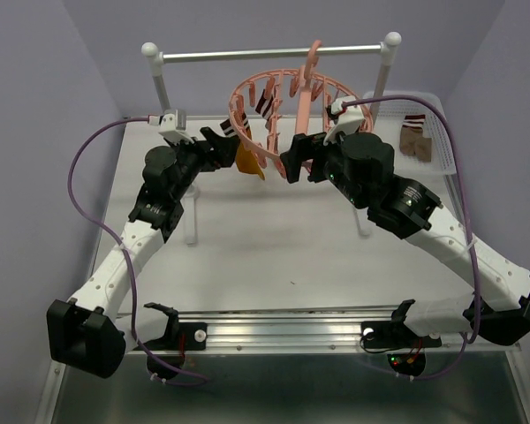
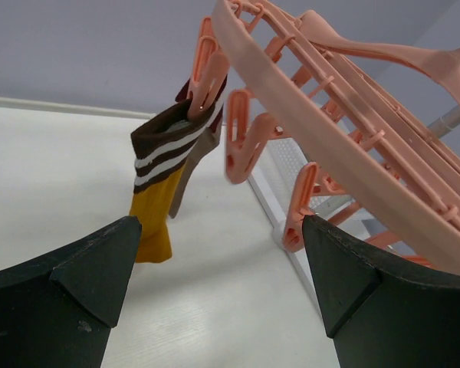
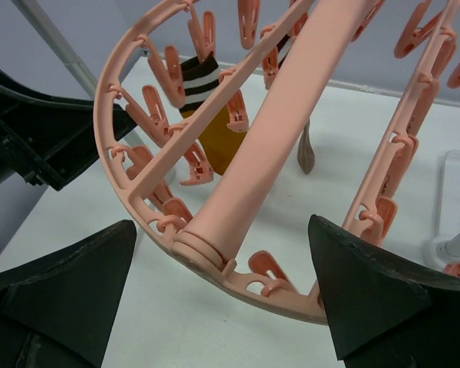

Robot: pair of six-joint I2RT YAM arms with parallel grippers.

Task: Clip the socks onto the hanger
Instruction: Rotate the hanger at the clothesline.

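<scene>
The salmon-pink hanger (image 1: 287, 97) hangs by its hook from the rail. A sock (image 1: 247, 160) with a striped cuff and a mustard part hangs from a clip on the ring's left side. It also shows in the left wrist view (image 2: 157, 207) and in the right wrist view (image 3: 211, 126). A grey-brown sock (image 2: 193, 165) with a striped cuff hangs just behind it. My left gripper (image 1: 223, 146) (image 2: 221, 230) is open and empty, just left of the ring (image 2: 330, 130). My right gripper (image 1: 293, 163) (image 3: 222, 230) is open, its jaws standing either side of the ring's near rim (image 3: 245, 280), not touching it.
The white-posted metal rail stand (image 1: 274, 55) stands at the back of the table. More brown socks (image 1: 416, 137) lie in a white basket (image 1: 442, 110) at the back right. The left arm's black body (image 3: 38, 130) is close beside the ring.
</scene>
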